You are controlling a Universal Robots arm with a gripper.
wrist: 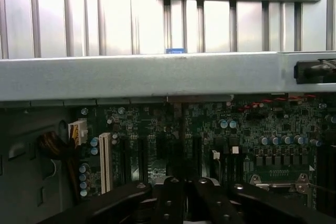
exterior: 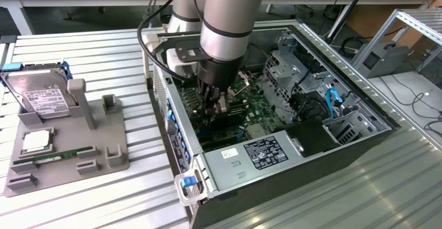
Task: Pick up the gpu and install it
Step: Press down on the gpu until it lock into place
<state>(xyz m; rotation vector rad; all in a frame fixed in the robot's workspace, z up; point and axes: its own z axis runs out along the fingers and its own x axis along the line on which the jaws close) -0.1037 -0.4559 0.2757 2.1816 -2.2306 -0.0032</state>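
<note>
**Empty gripper above thin dark gpu [exterior: 224,117] card, low inside open grey metal computer case [exterior: 228,173]**

The black two-fingered gripper [exterior: 219,104] on the grey arm reaches down into the case, which lies on its side with the panel off. Its jaws are almost fully closed, with only a narrow gap, and that gap is empty, so the gpu is not clamped.

The gpu sits below the fingers, down at the green motherboard [exterior: 222,136]. Whether its lower edge touches a slot cannot be told. In the wrist view the gripper [wrist: 184,195] sits in the foreground and the gpu [wrist: 181,129] is seen edge-on as a dark thin line. Its long axis seems to run away from the fingers towards the grey case [wrist: 131,77] wall, in line with the long slots on the motherboard [wrist: 252,124].

Room is tight. The case wall stands close on one side. The perforated metal drive cage [exterior: 290,68] and a black boxy cover [exterior: 311,136] crowd the exterior view's right. Black cables loop near the wrist.

Well apart, on the exterior view's left, a grey plastic holder tray [exterior: 103,136] carries a boxy grey hard drive [exterior: 41,91] and a slim green memory stick [exterior: 59,155].
</note>
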